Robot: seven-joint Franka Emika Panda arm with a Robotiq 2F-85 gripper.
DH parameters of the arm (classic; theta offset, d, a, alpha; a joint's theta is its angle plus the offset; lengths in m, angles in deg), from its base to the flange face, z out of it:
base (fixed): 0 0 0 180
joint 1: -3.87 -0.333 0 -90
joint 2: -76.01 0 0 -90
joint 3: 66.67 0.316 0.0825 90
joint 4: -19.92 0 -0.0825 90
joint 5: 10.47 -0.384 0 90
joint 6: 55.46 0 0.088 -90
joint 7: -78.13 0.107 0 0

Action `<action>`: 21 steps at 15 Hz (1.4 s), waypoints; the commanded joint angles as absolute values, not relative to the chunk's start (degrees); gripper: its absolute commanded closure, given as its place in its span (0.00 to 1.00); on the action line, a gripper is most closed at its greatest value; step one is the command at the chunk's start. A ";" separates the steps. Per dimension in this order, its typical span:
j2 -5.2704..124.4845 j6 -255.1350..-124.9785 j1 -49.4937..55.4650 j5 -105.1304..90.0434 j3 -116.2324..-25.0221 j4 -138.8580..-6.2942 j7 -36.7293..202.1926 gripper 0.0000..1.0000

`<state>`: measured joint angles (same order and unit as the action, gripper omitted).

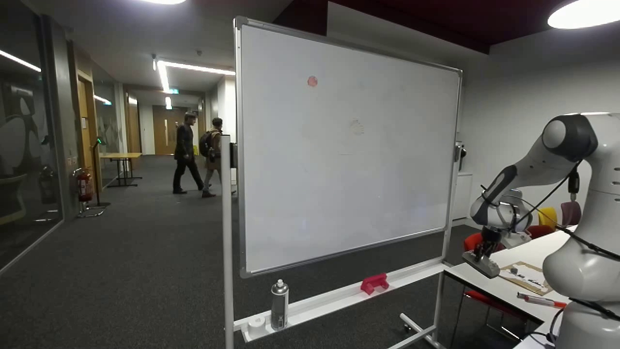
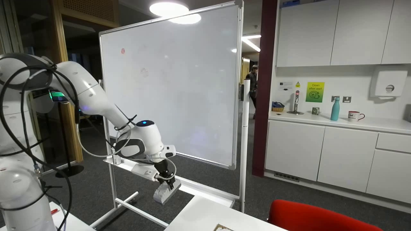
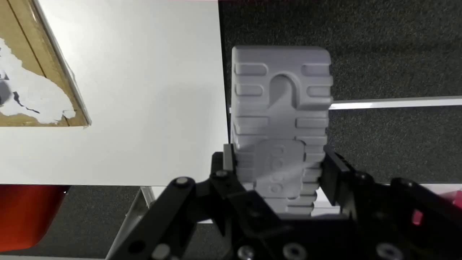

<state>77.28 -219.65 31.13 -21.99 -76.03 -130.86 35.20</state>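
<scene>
In an exterior view, the tray (image 1: 334, 305) below the whiteboard (image 1: 348, 145) bears, from left to right, a small white object (image 1: 256, 325), an upright spray can (image 1: 279, 305) and a pink holder (image 1: 375, 284). In an exterior view, the counter (image 2: 379, 123) bears a basket (image 2: 278, 109) with something blue (image 2: 277, 104) inside, a turquoise bottle (image 2: 335, 109) and a mug (image 2: 354, 116), contents hidden. The claw (image 3: 278, 159) stands parted by the width of a gray eraser (image 3: 281, 90), gripping it from both sides. The eraser hangs tilted in the air; in the wrist view it appears just beside the edge of the white table (image 3: 144, 144), with carpet (image 3: 397, 72) at right. Only the wrist view shows the eraser's raised panel (image 3: 279, 168); a fire extinguisher (image 1: 85, 186), far left, shows in an exterior view alone.
</scene>
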 commanded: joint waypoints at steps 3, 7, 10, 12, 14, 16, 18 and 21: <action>97.19 -216.82 36.07 3.16 -68.90 -143.43 58.86 0.68; 104.99 -202.03 31.92 14.64 -65.61 -138.81 74.50 0.68; 109.97 -193.60 29.17 17.72 -63.09 -139.14 81.20 0.68; 110.74 -190.98 26.54 17.62 -63.27 -138.68 82.12 0.68; 109.71 -192.05 25.19 17.31 -65.19 -138.71 81.38 0.43; 109.92 -191.93 24.02 17.09 -65.30 -138.74 81.54 0.43; 109.89 -191.93 23.93 17.06 -65.41 -138.75 81.52 0.43; 109.89 -191.94 23.95 17.05 -65.49 -138.75 81.51 0.43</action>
<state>109.91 -192.52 25.67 15.82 -63.81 -138.93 80.61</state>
